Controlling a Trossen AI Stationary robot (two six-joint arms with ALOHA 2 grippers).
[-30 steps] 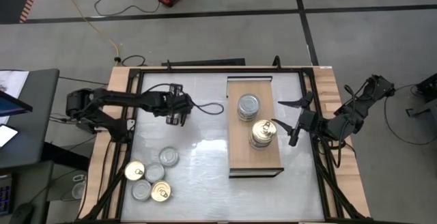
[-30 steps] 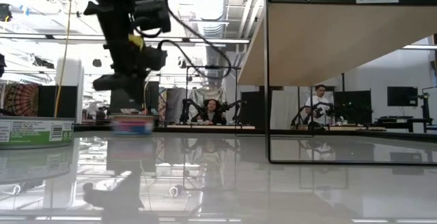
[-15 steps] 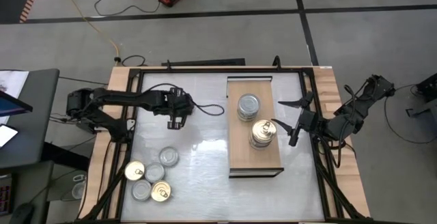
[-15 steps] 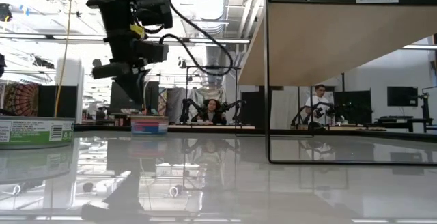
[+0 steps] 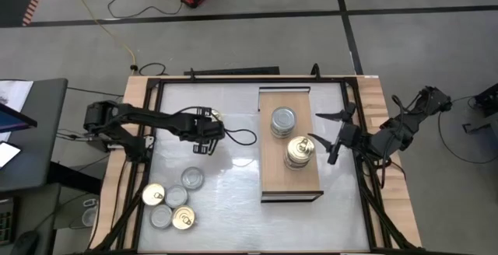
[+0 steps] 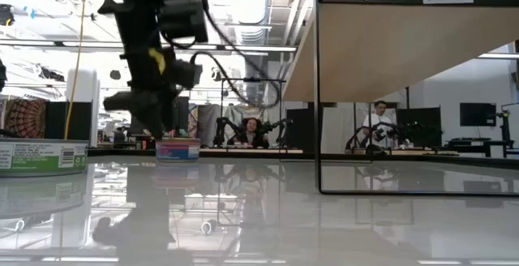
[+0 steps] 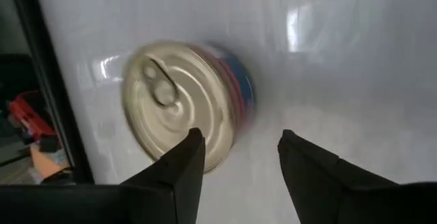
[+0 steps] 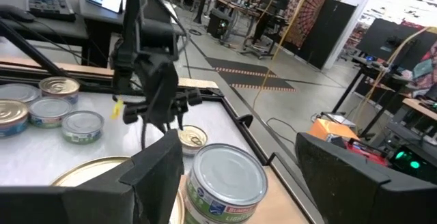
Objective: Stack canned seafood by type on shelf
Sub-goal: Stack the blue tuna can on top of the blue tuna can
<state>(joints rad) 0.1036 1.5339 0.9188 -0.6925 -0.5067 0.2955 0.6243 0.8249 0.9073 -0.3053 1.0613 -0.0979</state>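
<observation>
The left arm reaches across the table (image 5: 233,185), its pincer (image 5: 204,140) open over a gold-lidded tin (image 7: 184,101). The right pincer (image 5: 327,136) gapes at the shelf's (image 5: 272,179) three o'clock, beside two tin stacks (image 5: 299,152).

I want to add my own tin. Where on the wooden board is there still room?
The shelf is bare at its near end, below the gold-lidded stack, and along its left strip. The far half is crowded by the silver-lidded stack, with the gold-lidded one just nearer than the middle; the right tool waits beside them.
</observation>
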